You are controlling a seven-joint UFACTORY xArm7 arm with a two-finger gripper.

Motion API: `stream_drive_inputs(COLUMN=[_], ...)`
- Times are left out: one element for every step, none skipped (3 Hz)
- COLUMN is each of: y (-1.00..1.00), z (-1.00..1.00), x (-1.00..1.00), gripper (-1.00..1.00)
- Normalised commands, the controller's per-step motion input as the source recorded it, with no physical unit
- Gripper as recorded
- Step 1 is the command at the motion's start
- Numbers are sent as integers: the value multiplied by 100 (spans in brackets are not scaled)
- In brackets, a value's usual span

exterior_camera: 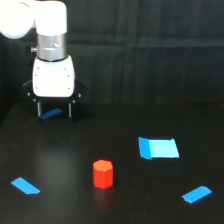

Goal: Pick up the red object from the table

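One red object (pixel 103 173); four blue tape pieces (pixel 158 148).

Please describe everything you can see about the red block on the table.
The red block is a small, bright red-orange hexagonal prism with a plain matte surface. It stands upright on one flat end on the black table, in the lower middle of the exterior view. Nothing else touches it; the gripper hangs well apart from it.
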Motion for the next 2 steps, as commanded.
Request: stream_drive_inputs(y=[-81,-80], z=[-25,-21], x=[69,77], gripper=[100,99])
